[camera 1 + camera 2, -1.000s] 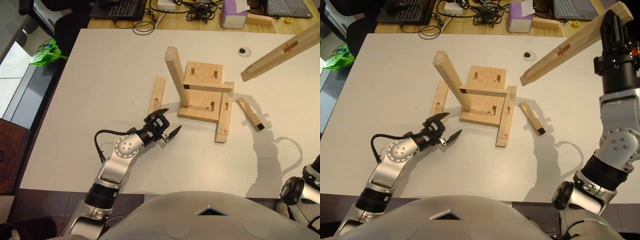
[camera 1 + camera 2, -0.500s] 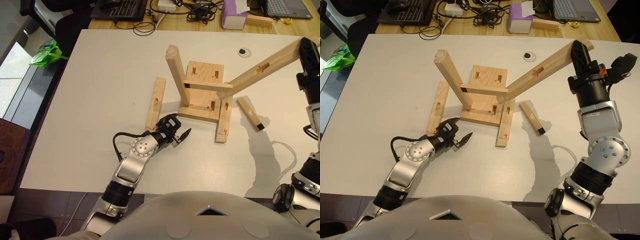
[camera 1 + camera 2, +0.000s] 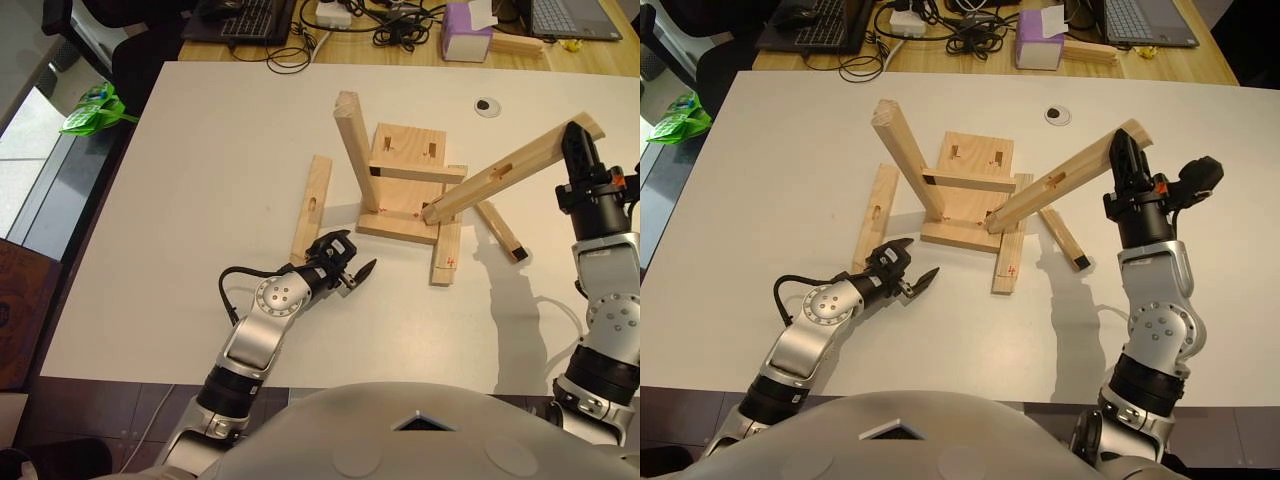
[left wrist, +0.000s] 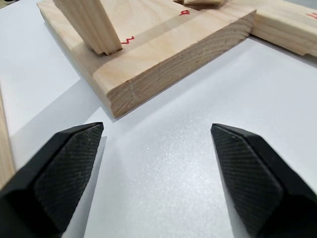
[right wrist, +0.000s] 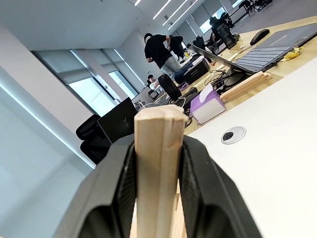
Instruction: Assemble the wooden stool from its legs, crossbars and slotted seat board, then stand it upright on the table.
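Two stiff pine parts matter here. Lower left of centre, the left gripper (image 3: 345, 272) sits low over the counter (image 3: 200, 150), jaws apart, just short of the seat board (image 3: 405, 190) lying mid-frame. Further right, the right gripper (image 3: 578, 165) has its jaws clamped on the top end of a slanting leg (image 3: 500, 172). The leg looks light and rigid, but gripped that far out it may lever. Half a second ago its tip was by the crossbar (image 3: 420, 173); it now meets the board's lower right slot, and the left gripper has drawn slightly leftward.
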Controlling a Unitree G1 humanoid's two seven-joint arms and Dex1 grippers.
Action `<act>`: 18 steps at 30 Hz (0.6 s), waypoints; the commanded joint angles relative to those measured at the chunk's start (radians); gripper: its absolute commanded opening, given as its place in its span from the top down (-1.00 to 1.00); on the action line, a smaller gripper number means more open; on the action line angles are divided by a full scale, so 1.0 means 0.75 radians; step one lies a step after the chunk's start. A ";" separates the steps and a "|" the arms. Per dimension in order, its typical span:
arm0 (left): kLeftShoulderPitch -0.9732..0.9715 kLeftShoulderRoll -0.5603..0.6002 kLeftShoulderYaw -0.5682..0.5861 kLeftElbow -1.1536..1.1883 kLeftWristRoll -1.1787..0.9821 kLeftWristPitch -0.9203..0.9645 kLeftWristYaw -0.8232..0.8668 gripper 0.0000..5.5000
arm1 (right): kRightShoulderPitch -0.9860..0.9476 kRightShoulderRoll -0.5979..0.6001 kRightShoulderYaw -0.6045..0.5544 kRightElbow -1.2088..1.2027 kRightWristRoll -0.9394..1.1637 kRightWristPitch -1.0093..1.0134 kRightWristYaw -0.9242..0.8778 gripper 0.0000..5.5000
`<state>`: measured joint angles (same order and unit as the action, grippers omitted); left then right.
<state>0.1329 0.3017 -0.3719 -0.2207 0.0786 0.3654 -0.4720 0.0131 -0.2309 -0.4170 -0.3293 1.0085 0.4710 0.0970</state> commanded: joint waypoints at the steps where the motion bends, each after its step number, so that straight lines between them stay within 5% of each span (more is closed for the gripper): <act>1: 0.004 0.008 0.006 -0.007 0.000 0.016 0.006 -0.46 | -0.031 -0.048 -0.015 0.033 -0.081 -0.002 -0.026 0.63; 18: -0.014 -0.033 0.011 0.024 0.011 -0.014 0.072 -0.46 | -0.045 -0.063 0.143 -0.088 -0.273 -0.054 0.086 0.63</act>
<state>0.1315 0.2758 -0.3705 -0.2097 0.0794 0.3603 -0.4252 -0.0381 -0.2733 -0.3337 -0.3829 0.8332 0.4242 0.1461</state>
